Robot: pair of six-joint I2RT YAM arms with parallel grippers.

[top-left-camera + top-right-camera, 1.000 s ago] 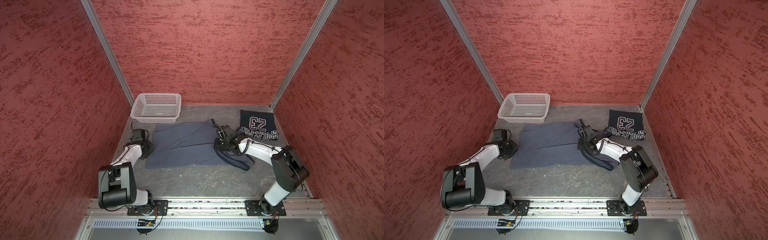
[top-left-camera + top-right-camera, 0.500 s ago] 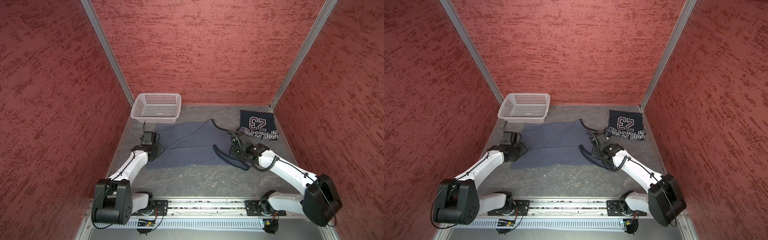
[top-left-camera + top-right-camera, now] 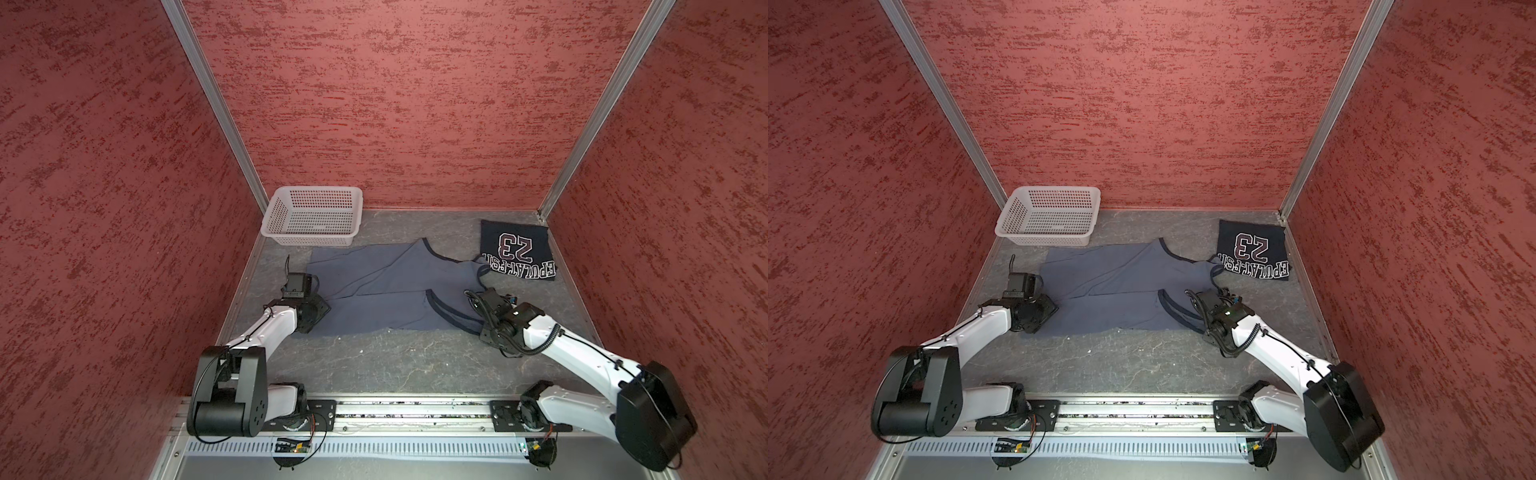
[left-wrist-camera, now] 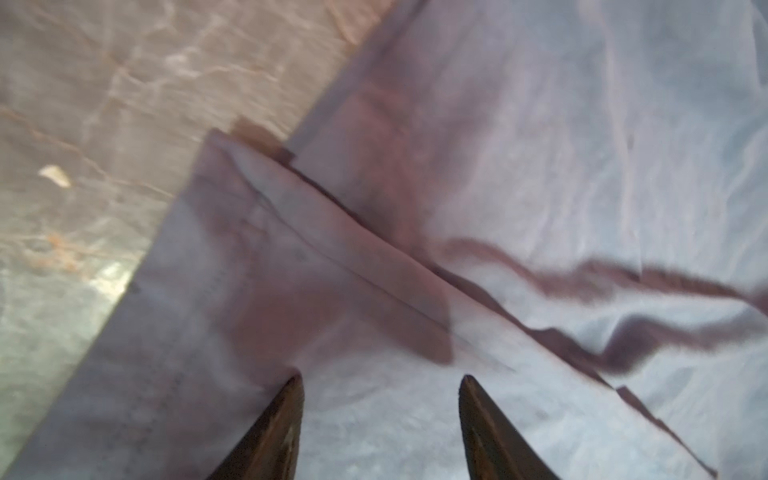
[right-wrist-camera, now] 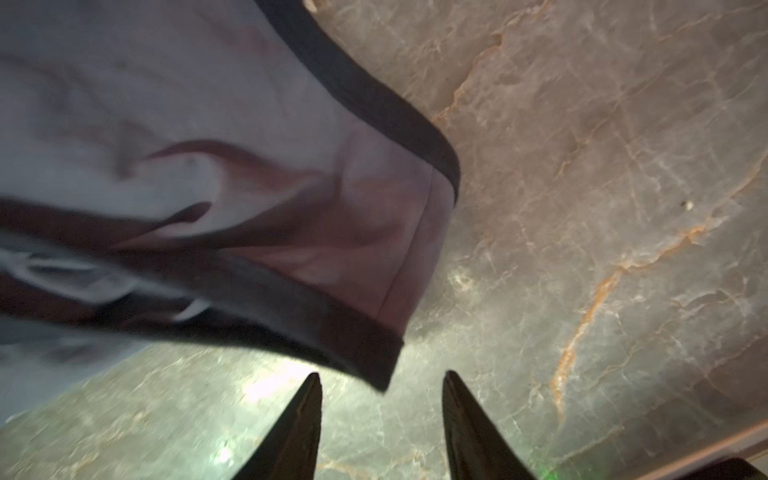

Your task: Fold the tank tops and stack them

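The slate grey-blue tank top point(image 3: 386, 286) point(image 3: 1113, 291) lies spread mid-table, its near half folded over, dark-trimmed straps pointing right. The dark navy "23" tank top point(image 3: 517, 255) point(image 3: 1254, 253) lies folded at the back right. My left gripper point(image 3: 318, 311) point(image 3: 1045, 311) hovers open over the grey top's left hem; the left wrist view shows cloth point(image 4: 540, 145) between the gripper's point(image 4: 381, 380) tips. My right gripper point(image 3: 484, 328) point(image 3: 1208, 330) is open just off the strap end point(image 5: 365, 349), over bare table, its point(image 5: 381, 374) jaws empty.
A white perforated basket point(image 3: 318, 189) point(image 3: 1054, 190) stands at the back left corner, just behind the grey top. Red walls close in the left, back and right sides. The grey marbled table point(image 3: 395, 361) runs bare to the front rail.
Both grippers have opened and let go of the grey top. The left one slid nearer along the left hem; the right one drew back toward the front right, off the straps.
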